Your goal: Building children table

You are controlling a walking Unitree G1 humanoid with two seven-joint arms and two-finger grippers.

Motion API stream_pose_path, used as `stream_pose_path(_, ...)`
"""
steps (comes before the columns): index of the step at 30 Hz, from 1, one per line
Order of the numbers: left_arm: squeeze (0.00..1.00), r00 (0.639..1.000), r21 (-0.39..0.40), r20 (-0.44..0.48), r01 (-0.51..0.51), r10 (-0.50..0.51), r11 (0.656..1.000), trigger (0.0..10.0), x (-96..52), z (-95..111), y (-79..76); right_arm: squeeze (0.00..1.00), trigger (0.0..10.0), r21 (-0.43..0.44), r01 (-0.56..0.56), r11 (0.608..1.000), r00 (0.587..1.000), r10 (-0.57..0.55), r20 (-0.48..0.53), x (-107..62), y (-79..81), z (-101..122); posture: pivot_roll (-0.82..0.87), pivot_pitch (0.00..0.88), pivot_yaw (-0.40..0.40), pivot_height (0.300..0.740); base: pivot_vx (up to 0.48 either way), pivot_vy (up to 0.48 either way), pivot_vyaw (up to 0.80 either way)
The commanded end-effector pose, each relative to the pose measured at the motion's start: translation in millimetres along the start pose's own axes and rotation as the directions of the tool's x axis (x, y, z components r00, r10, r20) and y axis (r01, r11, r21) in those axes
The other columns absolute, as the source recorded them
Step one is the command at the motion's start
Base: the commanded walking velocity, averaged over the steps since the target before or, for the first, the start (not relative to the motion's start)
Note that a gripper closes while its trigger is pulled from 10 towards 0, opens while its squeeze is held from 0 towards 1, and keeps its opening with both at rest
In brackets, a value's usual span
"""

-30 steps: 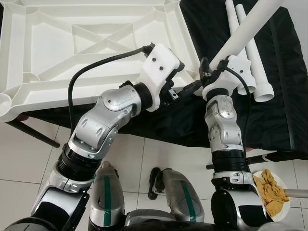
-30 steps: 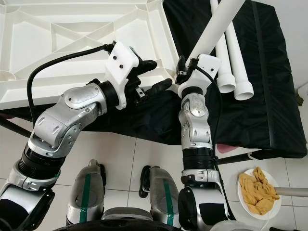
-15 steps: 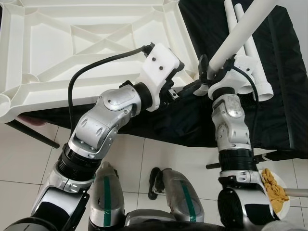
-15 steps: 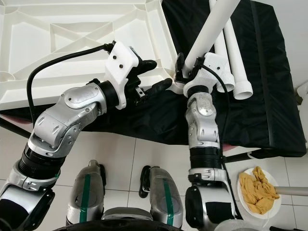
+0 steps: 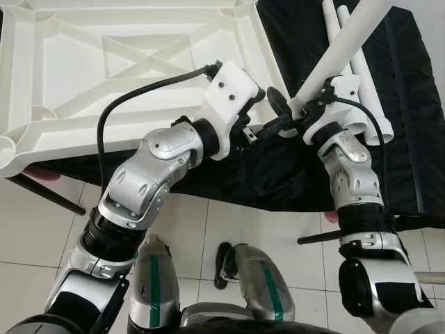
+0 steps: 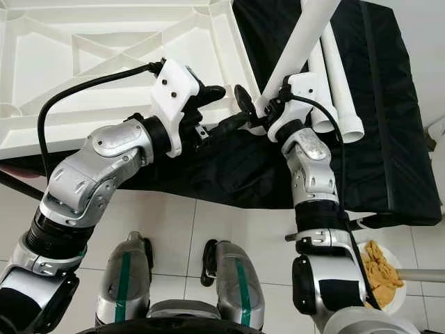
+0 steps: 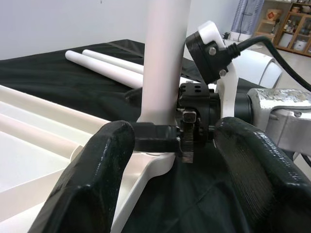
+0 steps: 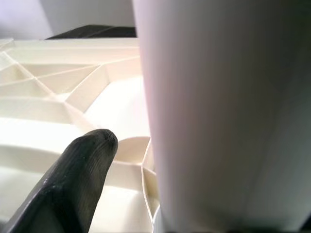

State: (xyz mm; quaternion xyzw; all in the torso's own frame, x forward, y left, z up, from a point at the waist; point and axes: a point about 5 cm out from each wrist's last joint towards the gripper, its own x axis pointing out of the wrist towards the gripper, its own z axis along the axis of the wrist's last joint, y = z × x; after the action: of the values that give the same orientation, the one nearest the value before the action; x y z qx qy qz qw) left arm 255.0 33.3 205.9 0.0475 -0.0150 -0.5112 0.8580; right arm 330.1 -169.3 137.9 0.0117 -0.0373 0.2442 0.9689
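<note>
Leg stood gripped in our right gripper over the upturned tabletop's near corner socket for seating, while our left gripper waited spread open beside it.

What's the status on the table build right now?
Right gripper shut on white plastic table leg, at corner of upturned white tabletop. Left gripper open beside it. Two spare white legs on black cloth.

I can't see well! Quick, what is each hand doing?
Left hand: open, holding nothing, beside the leg.
Right hand: closed on the leg.
</note>
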Motion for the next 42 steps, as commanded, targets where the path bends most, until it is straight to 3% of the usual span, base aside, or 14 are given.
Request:
stream_pose_path(1,0.00,1.000,0.010,-0.002,0.006,-0.006,1.000,10.0,1.7,0.4,-1.0,0.00,10.0,-0.014,-0.038,0.999,0.999,0.038,-0.022,0.6,-3.4,-3.2,0.12,0.037,-0.126,0.740,0.000,0.000,0.00)
stream_pose_path(14,0.00,1.000,0.014,-0.011,0.013,-0.013,1.000,10.0,-0.8,-0.2,-1.6,0.00,10.0,-0.048,-0.076,0.996,0.995,0.073,-0.065,-0.6,-27.2,-7.0,0.13,0.030,-0.114,0.740,0.000,0.000,0.00)
stream_pose_path(15,0.00,1.000,0.014,-0.012,0.014,-0.014,1.000,10.0,-0.9,-0.4,-1.8,0.00,4.7,-0.049,-0.076,0.996,0.995,0.073,-0.065,-0.8,-28.0,-7.2,0.13,0.031,-0.111,0.740,0.000,0.000,0.00)
stream_pose_path(16,0.00,1.000,0.014,-0.012,0.014,-0.014,1.000,10.0,-0.9,-0.4,-1.8,0.00,4.7,-0.049,-0.076,0.996,0.995,0.073,-0.065,-0.8,-28.0,-7.2,0.13,0.031,-0.111,0.740,0.000,0.000,0.00)
stream_pose_path(17,0.00,1.000,0.015,-0.014,0.017,-0.017,1.000,10.0,-0.9,-0.6,-2.2,0.00,0.6,-0.040,-0.083,0.996,0.995,0.080,-0.062,-1.1,-29.1,-7.7,0.13,0.029,-0.111,0.740,0.000,0.000,0.00)
stream_pose_path(18,0.00,1.000,0.015,-0.015,0.020,-0.020,1.000,10.0,-0.9,-0.7,-2.5,0.00,0.0,-0.034,-0.093,0.995,0.994,0.091,-0.062,-1.5,-29.6,-8.3,0.13,0.029,-0.111,0.740,0.000,0.000,0.00)
stream_pose_path(37,0.00,0.998,0.000,-0.047,0.050,-0.050,0.999,10.0,-2.2,-7.8,-6.5,0.00,0.3,0.006,-0.121,0.993,0.992,0.122,-0.034,-2.9,-26.8,-16.1,0.13,0.034,-0.113,0.740,0.000,0.000,0.00)
stream_pose_path(38,0.00,0.997,-0.003,-0.053,0.051,-0.051,0.999,10.0,-2.4,-9.3,-6.7,0.00,8.2,0.008,-0.114,0.993,0.993,0.114,-0.034,-3.0,-26.8,-16.6,0.13,0.035,-0.112,0.740,0.000,0.000,0.00)
stream_pose_path(40,0.00,0.997,-0.003,-0.053,0.051,-0.051,0.999,10.0,-2.4,-9.3,-6.7,0.00,8.2,0.008,-0.114,0.993,0.993,0.114,-0.034,-3.0,-26.8,-16.6,0.13,0.035,-0.112,0.740,0.000,0.000,0.00)
stream_pose_path(41,0.00,0.996,-0.008,-0.063,0.055,-0.055,0.998,10.0,-2.5,-12.1,-7.2,0.00,10.0,0.018,-0.088,0.996,0.996,0.089,-0.028,-3.0,-26.0,-17.6,0.13,0.039,-0.112,0.740,0.000,0.000,0.00)
stream_pose_path(42,0.00,0.996,-0.008,-0.063,0.055,-0.055,0.998,10.0,-2.5,-12.1,-7.2,0.00,10.0,0.018,-0.088,0.996,0.996,0.089,-0.028,-3.0,-26.0,-17.6,0.13,0.039,-0.112,0.740,0.000,0.000,0.00)
